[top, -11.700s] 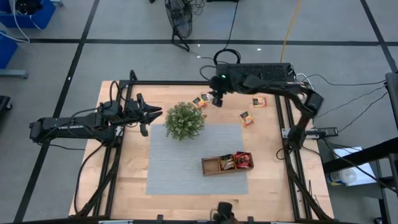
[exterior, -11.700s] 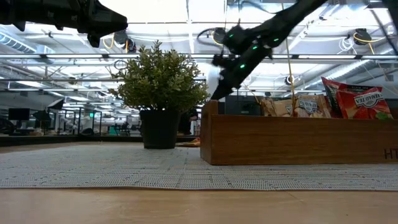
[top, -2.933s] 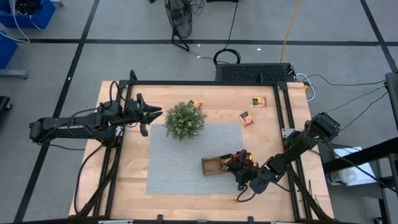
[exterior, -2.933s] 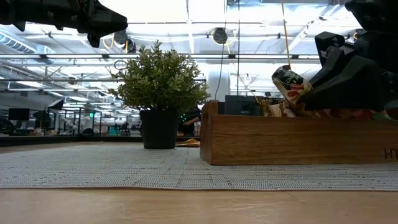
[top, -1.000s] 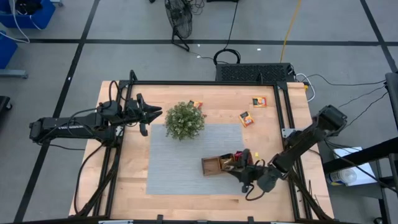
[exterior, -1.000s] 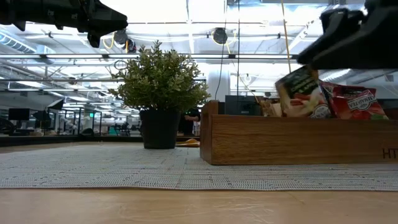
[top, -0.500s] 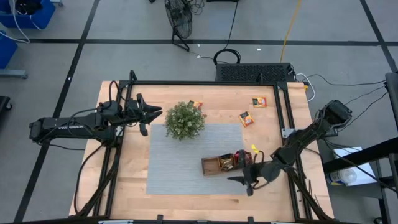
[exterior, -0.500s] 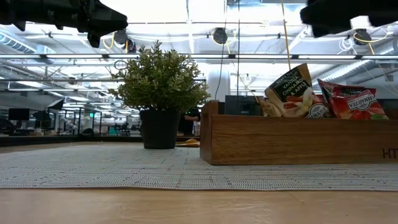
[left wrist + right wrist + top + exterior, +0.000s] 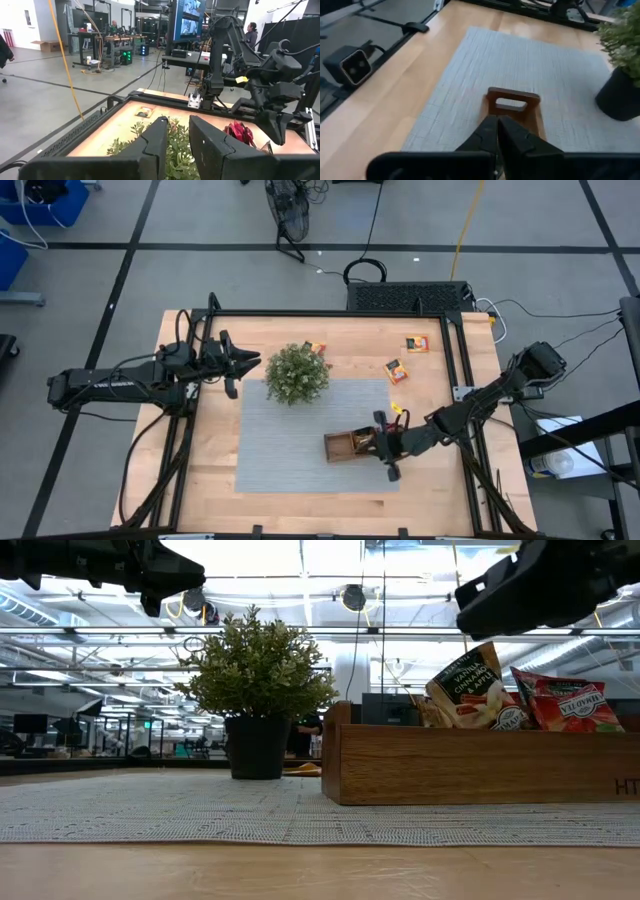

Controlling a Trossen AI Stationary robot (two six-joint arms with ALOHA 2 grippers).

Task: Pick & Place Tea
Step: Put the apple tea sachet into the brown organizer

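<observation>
Three tea sachets (image 9: 398,370) lie loose on the bare wood at the far side of the surface (image 9: 215,470) in the high view, one of them just behind the plant (image 9: 297,373); several more stand packed in the wooden tray (image 9: 343,446) on the grey mat (image 9: 300,435). By this count the job is partly done, with the three loose packets left to fetch. Above the tray's packed end hangs the right hand (image 9: 387,446), pinched shut with nothing in it. Well away at the other side of the surface, the left hand (image 9: 248,361) waits beside the plant.

Seen from the low view, a pale sachet and a red one stand upright above the tray's front wall, the right arm dark overhead. The plant stands left of the tray, apart from it.

From the left wrist, that hand's fingers (image 9: 155,140) stand narrowly parted and bare, pointing over the plant's leaves toward the right arm and red packets beyond.

From the right wrist, closed fingertips (image 9: 496,131) point down at the tray's empty handle end. Judged from here, the plant blocks the straight path to the sachet behind it.
</observation>
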